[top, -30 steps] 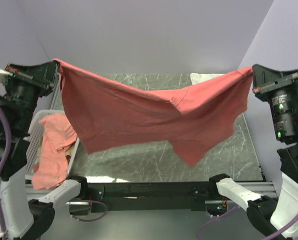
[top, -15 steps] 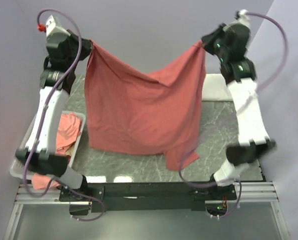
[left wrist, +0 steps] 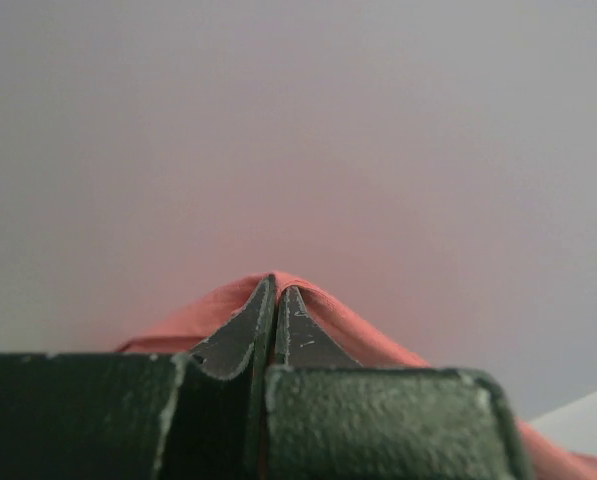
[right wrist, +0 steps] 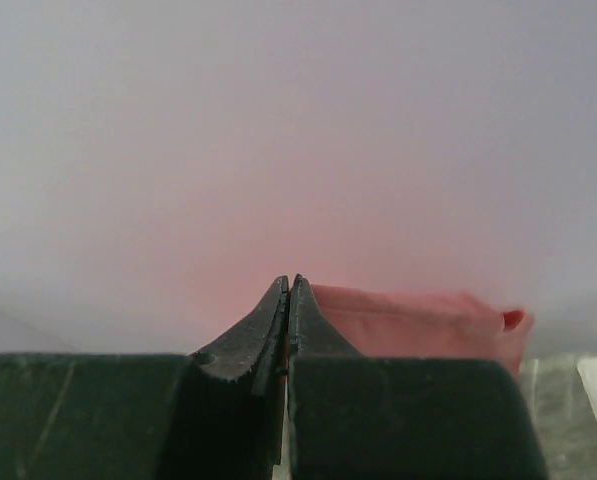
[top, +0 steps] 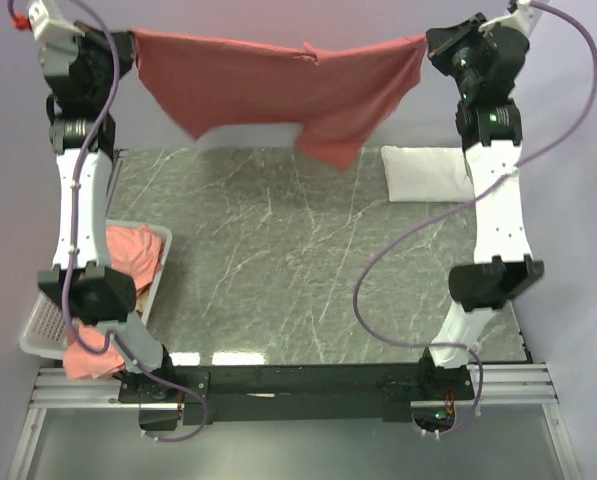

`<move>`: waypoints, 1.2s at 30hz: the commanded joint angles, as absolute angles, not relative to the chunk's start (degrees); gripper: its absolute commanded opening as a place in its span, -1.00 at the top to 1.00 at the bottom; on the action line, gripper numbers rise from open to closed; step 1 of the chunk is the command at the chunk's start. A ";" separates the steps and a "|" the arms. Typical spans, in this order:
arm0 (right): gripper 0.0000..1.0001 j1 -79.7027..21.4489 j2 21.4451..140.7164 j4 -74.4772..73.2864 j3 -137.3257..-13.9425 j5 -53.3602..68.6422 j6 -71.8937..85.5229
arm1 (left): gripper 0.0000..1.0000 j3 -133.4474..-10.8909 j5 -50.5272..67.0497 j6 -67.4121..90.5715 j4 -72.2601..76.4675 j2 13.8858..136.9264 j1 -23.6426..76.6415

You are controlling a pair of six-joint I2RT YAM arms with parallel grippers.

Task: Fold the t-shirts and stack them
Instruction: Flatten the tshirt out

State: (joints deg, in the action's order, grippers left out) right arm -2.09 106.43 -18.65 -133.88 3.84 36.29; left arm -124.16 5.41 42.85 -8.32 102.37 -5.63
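**As it hangs aloft, the coral t-shirt (top: 278, 85) spreads wide**

The left gripper (top: 126, 45) and right gripper (top: 430, 45) each clamp a top corner, above the table's (top: 278, 260) far edge. A folded white t-shirt (top: 428, 172) lies at the far right corner.

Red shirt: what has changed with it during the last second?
Both arms carried the red shirt from the near side to above the far edge of the table, where it now hangs stretched between them. The left fingers and right fingers stayed shut on its corners. The white shirt and the basket did not move.
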 commanded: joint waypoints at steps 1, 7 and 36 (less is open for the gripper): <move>1.00 -2.11 96.54 -10.73 -121.46 5.53 37.18 | 0.99 -111.31 8.26 44.38 -1.06 93.62 -5.54; 1.00 -1.85 81.68 -4.49 -82.54 5.89 41.65 | 0.99 -82.48 8.97 49.82 2.02 82.45 -5.54; 1.00 2.20 58.01 -8.70 -23.82 8.44 42.01 | 0.99 -28.12 -3.34 55.37 -11.16 64.25 -5.80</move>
State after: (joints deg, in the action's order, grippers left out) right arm 2.13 59.24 -9.82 -23.31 8.67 43.11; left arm -28.93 0.54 55.79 -8.40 63.90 -3.88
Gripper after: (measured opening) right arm 0.009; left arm 0.022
